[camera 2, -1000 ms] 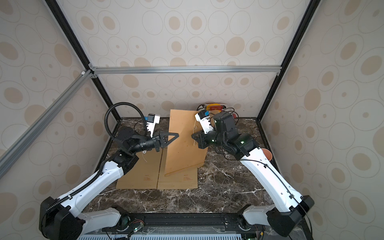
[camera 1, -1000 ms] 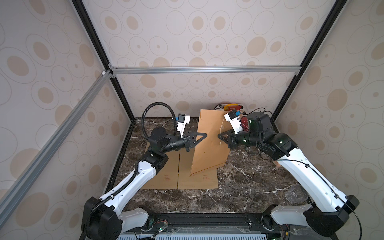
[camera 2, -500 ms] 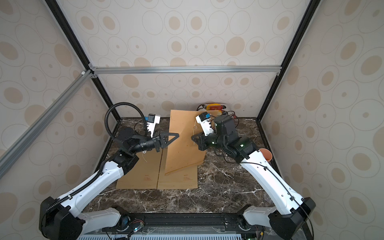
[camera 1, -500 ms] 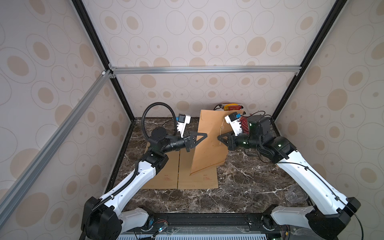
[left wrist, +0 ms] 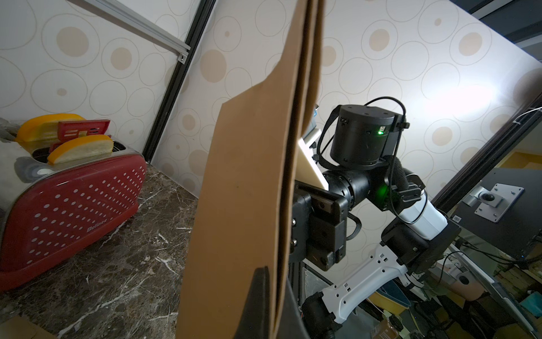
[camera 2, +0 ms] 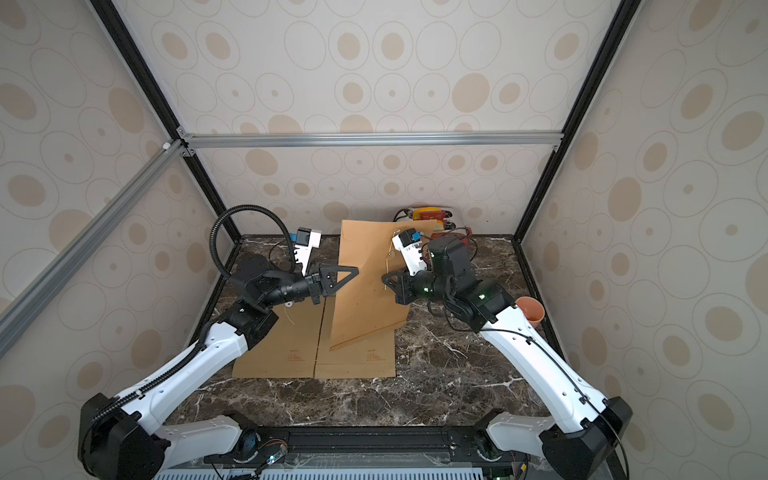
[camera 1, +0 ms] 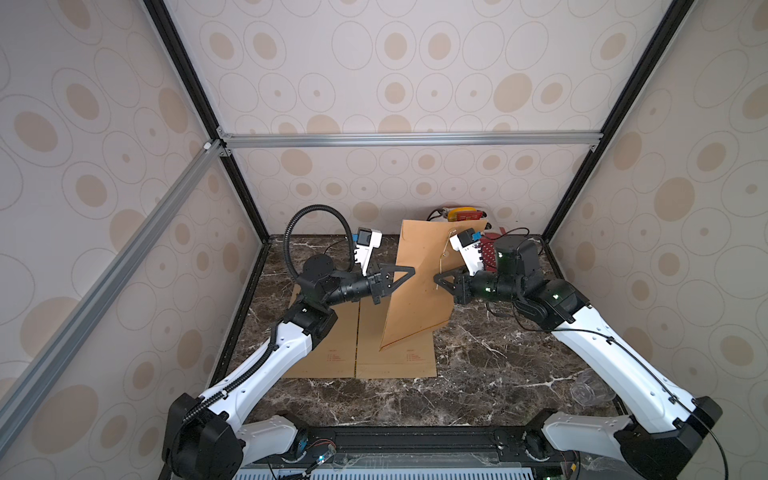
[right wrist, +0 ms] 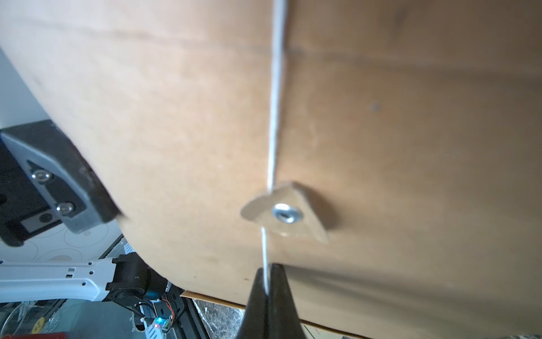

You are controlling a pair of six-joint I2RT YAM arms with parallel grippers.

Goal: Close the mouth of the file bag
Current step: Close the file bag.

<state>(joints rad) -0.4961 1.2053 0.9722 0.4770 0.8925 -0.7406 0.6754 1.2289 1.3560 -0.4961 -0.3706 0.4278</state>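
We are holding the file bag (camera 1: 419,282) nearly upright above the middle of the table (camera 1: 478,365), leaning a little, with its lowest corner pointing down at one of two flat envelopes (camera 1: 332,357) lying side by side on the marble. Our left gripper (camera 1: 409,272) is pinching the bag's edge, its jaws closing tight on the paper layers in the left wrist view (left wrist: 274,293). Our right gripper (camera 1: 436,278) is working from the opposite face, its tips pressing together on the white string (right wrist: 274,117). The string is running past the riveted paper button (right wrist: 286,212) and down between those tips (right wrist: 268,281). A red toaster (left wrist: 73,199) with yellow slices in its slots is sitting against the back wall behind the bag, and an orange cup (camera 2: 530,309) is showing beside our right arm.
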